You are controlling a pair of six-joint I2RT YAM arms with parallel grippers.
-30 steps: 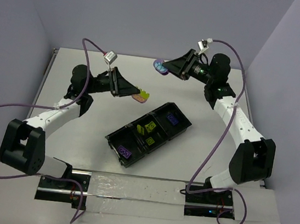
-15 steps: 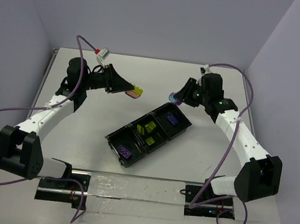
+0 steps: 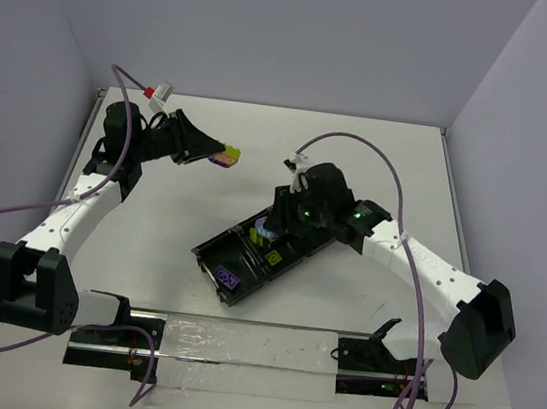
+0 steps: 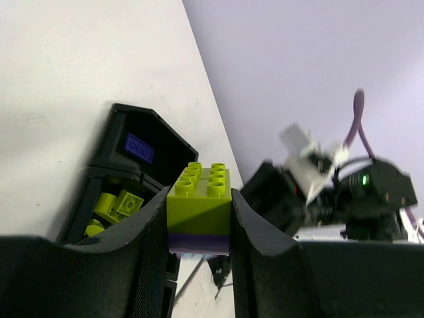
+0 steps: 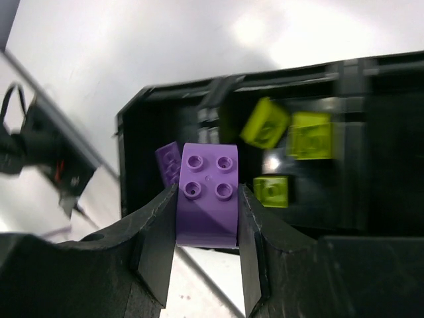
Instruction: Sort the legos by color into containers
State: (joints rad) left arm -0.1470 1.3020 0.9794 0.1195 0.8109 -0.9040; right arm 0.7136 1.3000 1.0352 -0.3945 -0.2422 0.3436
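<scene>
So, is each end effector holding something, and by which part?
The left end effector pinches a two-brick stack, yellow-green on purple, by its opposite sides. The right end effector pinches a purple brick by its sides.

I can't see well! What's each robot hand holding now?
Left hand: holding the yellow-green and purple plastic brick stack.
Right hand: holding the purple plastic brick.

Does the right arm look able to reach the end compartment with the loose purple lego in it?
Likely yes: the right gripper, shut on a purple lego, hangs over the tray next to that compartment, with nothing between.
</scene>
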